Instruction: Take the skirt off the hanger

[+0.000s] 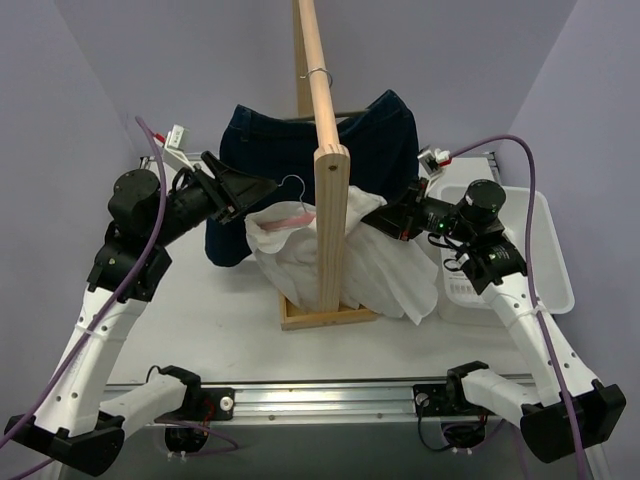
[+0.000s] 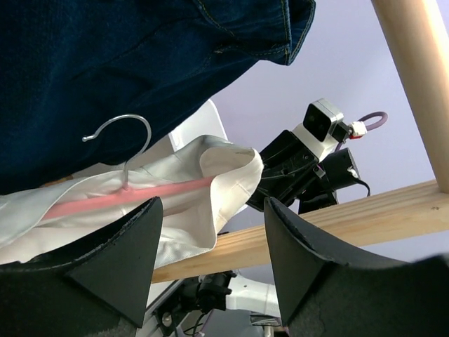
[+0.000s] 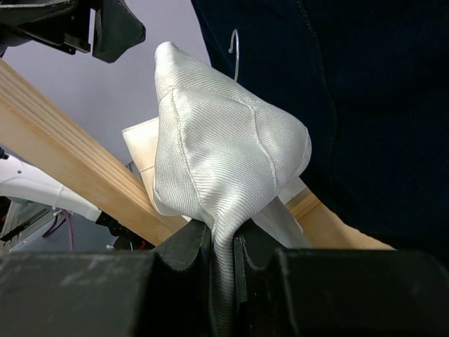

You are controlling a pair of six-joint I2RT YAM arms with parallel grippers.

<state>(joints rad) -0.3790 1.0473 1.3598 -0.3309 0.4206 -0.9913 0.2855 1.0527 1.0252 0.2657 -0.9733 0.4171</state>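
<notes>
Roughly midway, judging by how things lie, with the parting itself not yet done. Pinches a fold of the white skirt [image 3: 224, 126] hard between the right fingers [image 3: 196, 246], shut on the cloth on the right side of the upright post [image 1: 331, 220]. Shows the pink hanger [image 2: 133, 195] lying inside the skirt's waist, its wire hook [image 2: 123, 133] sticking up free and caught on nothing visible, certainly not on the rail [image 1: 318, 70]. Holds the left fingers [image 2: 151, 217] spread wide and empty, just beside the waist edge and the hook, touching neither as far as can be told. Drapes the skirt around both sides of the post, down toward the wooden base [image 1: 300, 318] on the desk [image 1: 200, 330].

Left to do, most likely: closing the left fingers on the hanger, then drawing cloth and hanger apart while the right side holds firm.

Room for that: tight. Hems in the work with the post standing in the middle of the cloth, the rail overhead, and the dark denim garment [image 1: 385, 140] hanging right behind the hook, an easy snag. Opens out more to the left, over bare desk. Crowds in on the right with the white bin [image 1: 545, 250] close by the right arm. Cannot tell whether clips grip the waist.
</notes>
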